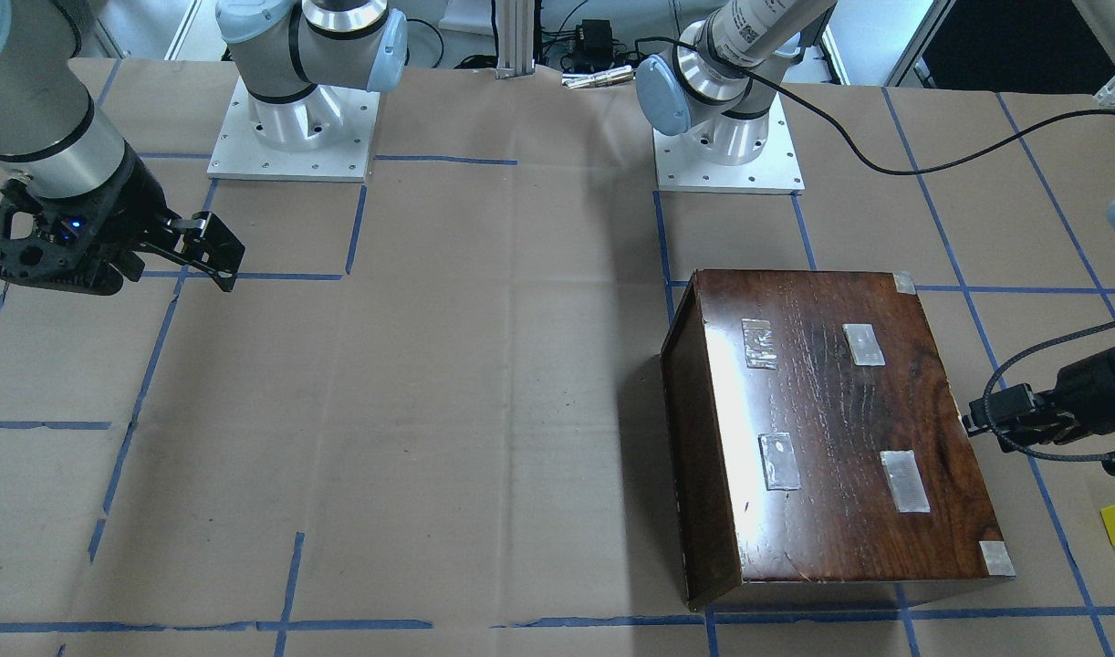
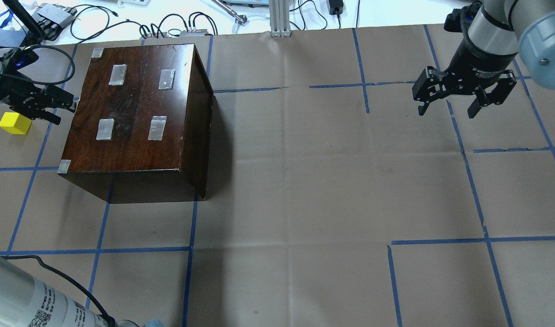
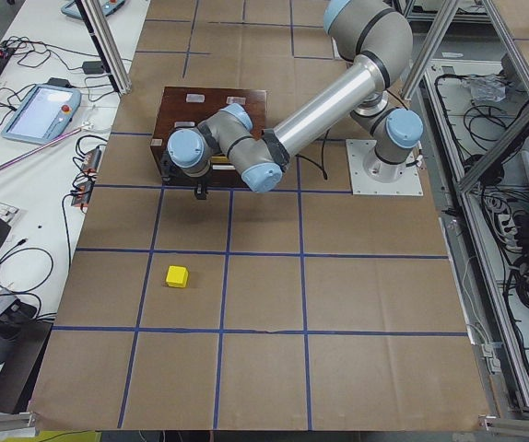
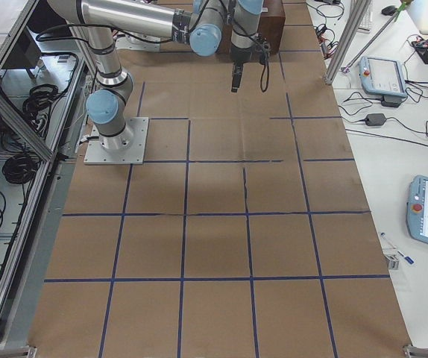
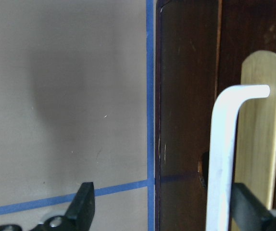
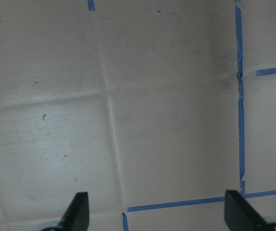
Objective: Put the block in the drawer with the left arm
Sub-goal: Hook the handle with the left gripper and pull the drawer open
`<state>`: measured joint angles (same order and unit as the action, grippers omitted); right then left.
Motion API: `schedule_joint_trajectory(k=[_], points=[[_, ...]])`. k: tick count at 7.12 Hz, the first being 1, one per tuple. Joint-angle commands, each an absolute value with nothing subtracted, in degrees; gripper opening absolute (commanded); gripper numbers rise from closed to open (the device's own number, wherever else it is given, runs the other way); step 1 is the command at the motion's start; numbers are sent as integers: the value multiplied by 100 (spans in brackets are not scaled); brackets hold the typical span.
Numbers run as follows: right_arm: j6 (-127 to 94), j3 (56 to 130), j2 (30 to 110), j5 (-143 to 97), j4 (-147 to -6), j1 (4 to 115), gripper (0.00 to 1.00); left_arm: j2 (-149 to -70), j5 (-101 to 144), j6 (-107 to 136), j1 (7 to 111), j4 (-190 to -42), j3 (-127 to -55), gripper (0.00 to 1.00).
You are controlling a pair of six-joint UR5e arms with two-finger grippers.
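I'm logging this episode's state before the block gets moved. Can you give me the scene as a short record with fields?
block: yellow cube on the table, beside the dark box, apart from it
drawer: not pulled out; no tray shows in the overhead view
left gripper: open, empty, at the box's side face, white handle between its fingers
right gripper: open, empty, over bare table far from the box
task stage: block not yet picked up, drawer not yet opened
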<state>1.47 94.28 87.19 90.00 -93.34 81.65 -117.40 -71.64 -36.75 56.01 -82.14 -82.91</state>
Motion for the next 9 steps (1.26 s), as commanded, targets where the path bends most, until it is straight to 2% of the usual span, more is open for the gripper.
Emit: schedule_joint_trajectory(k=[1,9], points=[[149,9422,8719,9000,-9334,8165,100,-11777,-7172,-3674,5669,-8209,-8288,99],[149,9431,8719,9000,-9334,8165,100,-11865,-7233,-3718,5660,-8209,-8341,98]])
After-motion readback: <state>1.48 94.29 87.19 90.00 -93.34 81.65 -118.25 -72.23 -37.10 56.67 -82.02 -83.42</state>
